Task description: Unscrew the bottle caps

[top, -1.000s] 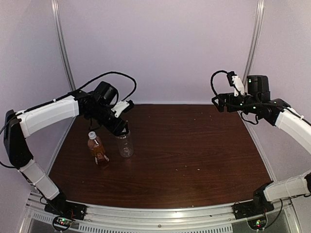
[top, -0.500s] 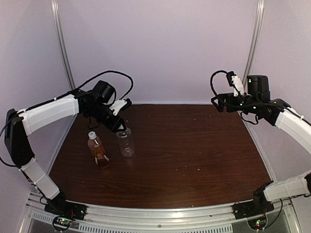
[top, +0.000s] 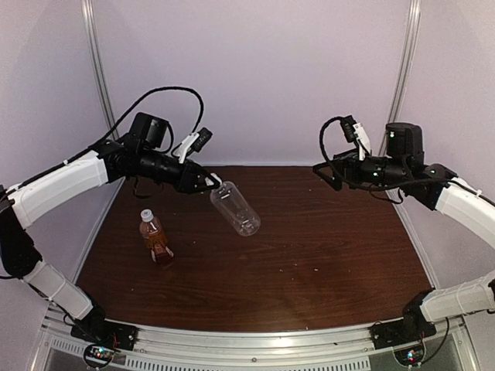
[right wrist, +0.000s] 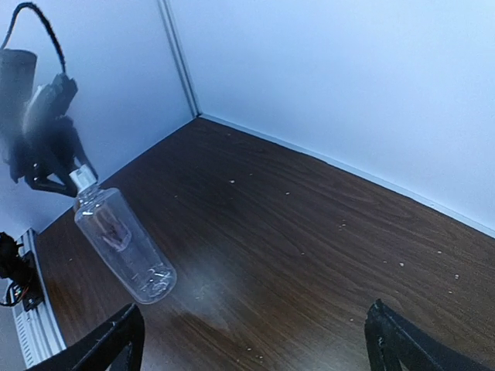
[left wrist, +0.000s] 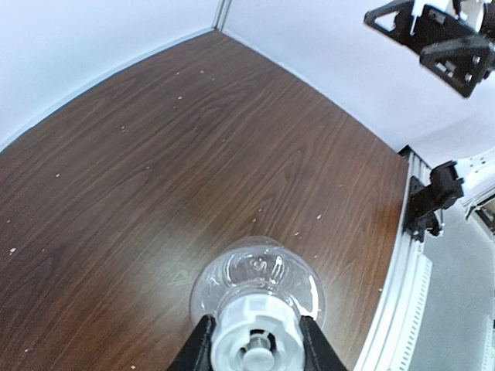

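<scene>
Nearest the arm bases, on the left part of the dark wood-grain counter (top: pixel 309 255), the amber bottle (top: pixel 157 243) stands upright with its red label showing. Its small white screw cap (top: pixel 146 215) sits on the neck, and nothing touches it.

Just beyond it and a little toward the middle, the clear bottle (top: pixel 236 210) hangs in the air above the counter, apart from the amber one. It is tilted steeply, with its base pointing down and toward the right side and its neck up toward the left arm. The left tool (top: pixel 210 182) is clenched on the clear bottle's white cap (top: pixel 216 185). In the left wrist view one dark finger presses each side of that cap, with the colourless body hanging below them over the wood.

Farther back on the right side, the right tool (top: pixel 323 175) hovers high over the counter and points toward the clear bottle, well apart from it. It is released: the right wrist view shows its two fingers spread wide with nothing between them.

Pale walls close the counter at the back.
</scene>
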Controlling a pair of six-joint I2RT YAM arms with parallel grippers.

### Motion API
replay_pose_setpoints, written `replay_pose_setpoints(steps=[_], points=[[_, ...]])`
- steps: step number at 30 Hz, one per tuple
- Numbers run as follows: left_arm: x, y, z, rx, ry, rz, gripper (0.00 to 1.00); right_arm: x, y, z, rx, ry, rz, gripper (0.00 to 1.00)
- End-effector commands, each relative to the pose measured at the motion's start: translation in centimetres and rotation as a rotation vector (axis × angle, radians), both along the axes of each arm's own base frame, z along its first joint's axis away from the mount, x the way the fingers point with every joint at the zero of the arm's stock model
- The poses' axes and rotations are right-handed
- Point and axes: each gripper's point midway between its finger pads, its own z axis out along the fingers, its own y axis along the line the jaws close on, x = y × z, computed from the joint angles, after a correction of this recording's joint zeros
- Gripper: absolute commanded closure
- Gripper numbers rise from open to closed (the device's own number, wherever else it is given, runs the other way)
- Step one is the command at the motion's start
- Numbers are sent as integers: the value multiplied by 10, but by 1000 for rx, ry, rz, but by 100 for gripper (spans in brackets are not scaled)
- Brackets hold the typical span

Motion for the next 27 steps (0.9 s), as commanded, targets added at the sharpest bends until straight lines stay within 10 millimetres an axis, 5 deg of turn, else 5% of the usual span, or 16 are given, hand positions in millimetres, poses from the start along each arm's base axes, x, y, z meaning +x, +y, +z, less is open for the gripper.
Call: replay_pose_setpoints(steps=[1,12,21,27], points=[[-12,-26,55,-222,-18,-83,100,-26,43,-4,26,-11,217,0],[-37,-56,79,-330,19,-163,100,-69,115,-14,-60,-49,487,0],[-52,-70,88,-378,29,-200,100,-71,140,-39,-149,-29,504,1],[-56,-72,86,-377,41,-208,100,-68,145,-39,-166,-42,495,10]])
